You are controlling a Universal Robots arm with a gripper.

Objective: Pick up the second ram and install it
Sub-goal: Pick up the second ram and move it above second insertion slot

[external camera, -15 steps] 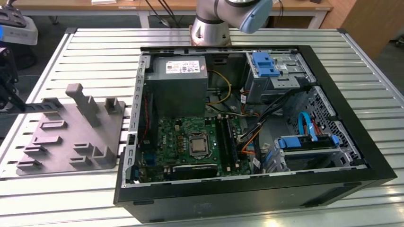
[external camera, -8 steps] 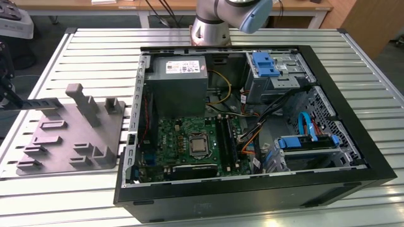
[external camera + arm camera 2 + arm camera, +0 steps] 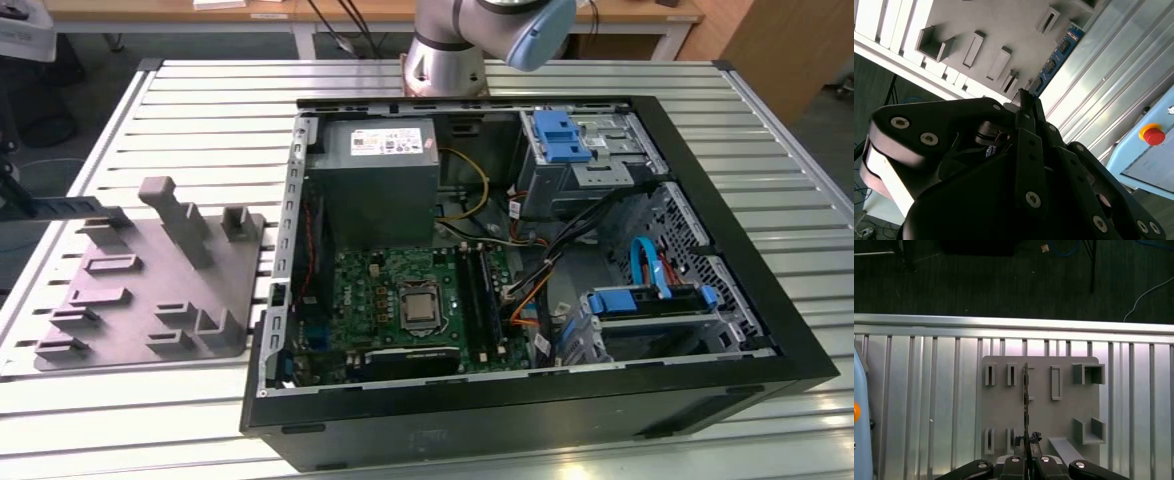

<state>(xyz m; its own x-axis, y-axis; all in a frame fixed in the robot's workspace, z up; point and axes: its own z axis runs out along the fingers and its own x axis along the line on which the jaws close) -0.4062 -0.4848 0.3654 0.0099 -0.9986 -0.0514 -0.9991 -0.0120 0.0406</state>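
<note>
1. Jaws: your gripper (image 3: 1027, 445) is clamped narrow on the second ram (image 3: 1026, 405). In the first wrist view the stick runs edge-on, straight out from btwn the jaws.
2. Second wrist view, same grip: the second ram (image 3: 1056, 57) pokes out past the jaw tips w/ its row of black chips facing the camera. The grip is at one end, so most of the board is free.
3. Where it is: the stick hangs in the air over the grey holder block (image 3: 1044, 425), which lies on the slatted tabletop (image 3: 919, 390). You can take it as clear of the block. My read, since the block sits well below the stick in both wrist views.
4. Done so far: the pick-up half looks complete, w/ the stick out of the holder and in the jaws.
5. Left: the install half isn't done. The memory slots (image 3: 483, 290) are on the motherboard (image 3: 360, 290) inside the open PC case (image 3: 534, 420). That stands beside the holder block, toward the exterior view's right, and the stick is nowhere near it yet.
6. Can't tell from the exterior view whether either slot already has a stick in it, so check that yourself.
</note>
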